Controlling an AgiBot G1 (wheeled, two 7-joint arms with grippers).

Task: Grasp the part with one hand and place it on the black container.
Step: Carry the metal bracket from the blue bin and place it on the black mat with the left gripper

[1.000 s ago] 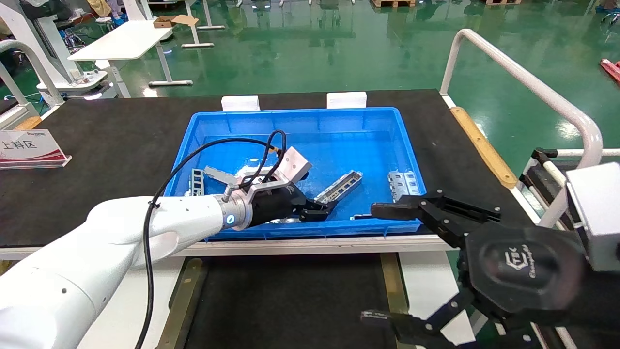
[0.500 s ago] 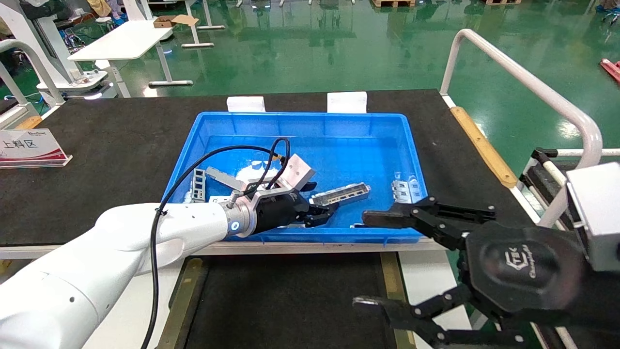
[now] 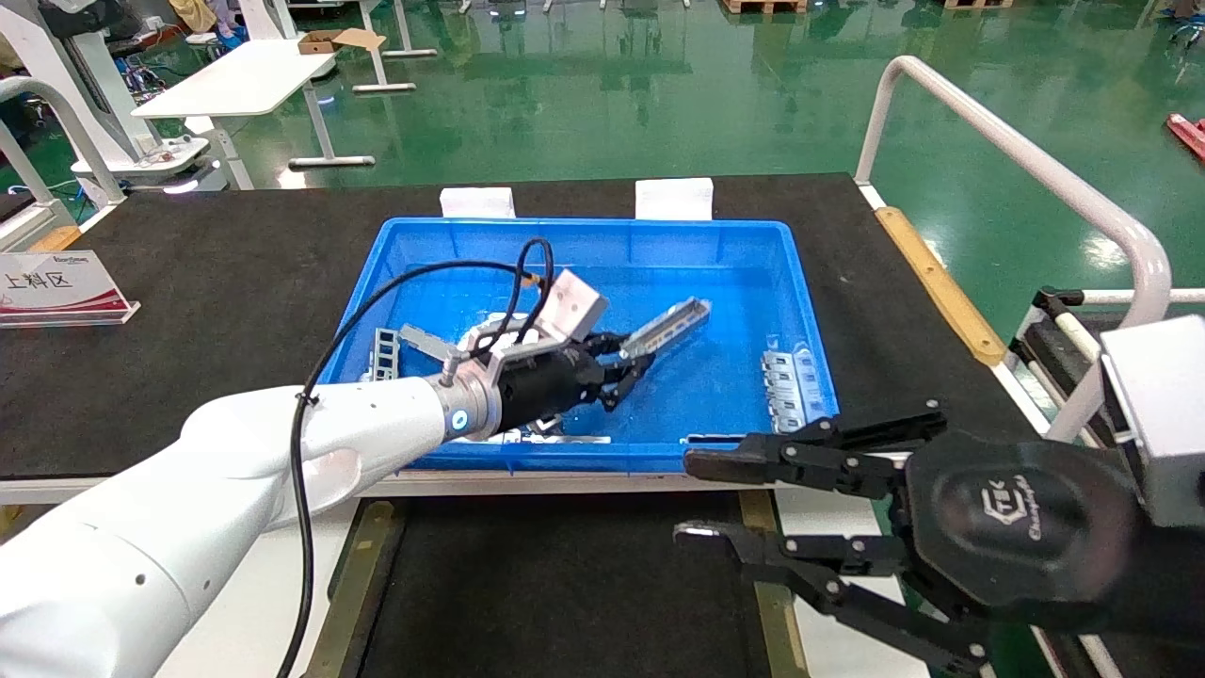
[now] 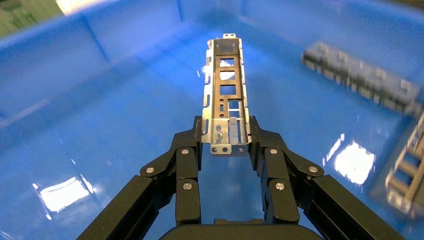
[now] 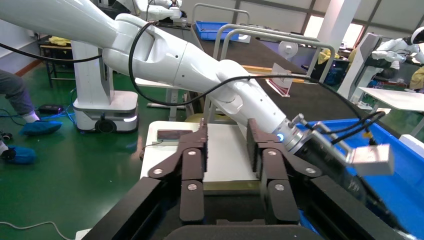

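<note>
My left gripper [image 3: 617,365] is shut on the near end of the part [image 3: 670,323], a long slotted silver channel. It holds the part clear above the floor of the blue bin [image 3: 602,226], far end tilted up. In the left wrist view the part [image 4: 225,95] sticks straight out between the fingers [image 4: 197,137] of the left gripper [image 4: 225,136]. The black container [image 3: 527,584], edged by brass strips [image 3: 350,584], lies in front of the bin. My right gripper [image 3: 687,499] hovers open and empty at the bin's front right corner, and its wrist view shows the same [image 5: 226,137].
More metal pieces lie in the bin: a ribbed one [image 3: 789,381] at the right, a ladder-like one [image 3: 383,353] at the left, flat ones [image 3: 555,438] by the front wall. A sign [image 3: 56,287] stands far left. A white rail [image 3: 1026,165] runs along the right.
My left gripper has lifted the part off the bin floor and swung its far end up and back. My right gripper has stayed in place and its fingers have narrowed.
</note>
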